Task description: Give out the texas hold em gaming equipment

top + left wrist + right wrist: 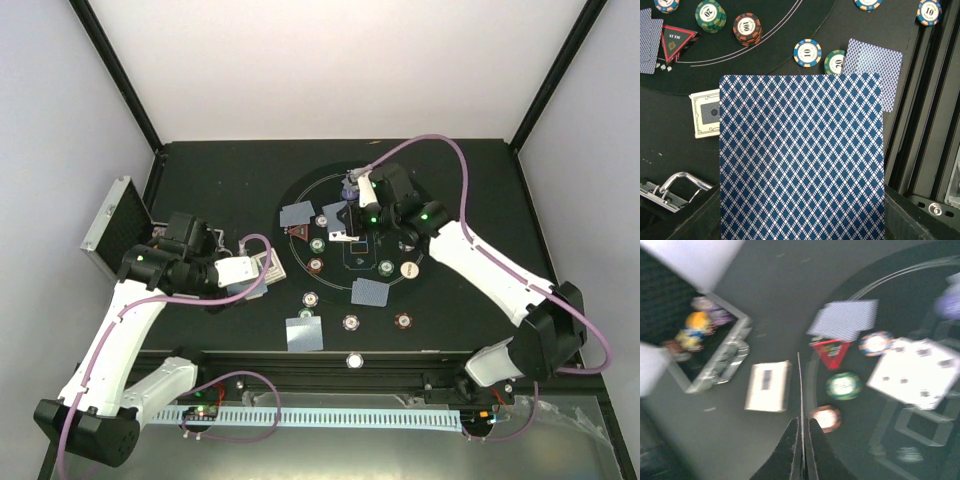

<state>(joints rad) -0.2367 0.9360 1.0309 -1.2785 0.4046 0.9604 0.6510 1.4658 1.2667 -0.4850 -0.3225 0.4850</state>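
Above scattered chips (pixel 807 52), left end effector (pixel 257 271) and right end effector (pixel 802 452) each pinching a card (pixel 800 155).

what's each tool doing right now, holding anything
left tool: closed on a blue-backed playing card
right tool: closed on a thin card seen edge-on

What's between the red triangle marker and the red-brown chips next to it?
Green chips marked 20 sit between the red triangle marker and the red-brown chips, clearest in the left wrist view.
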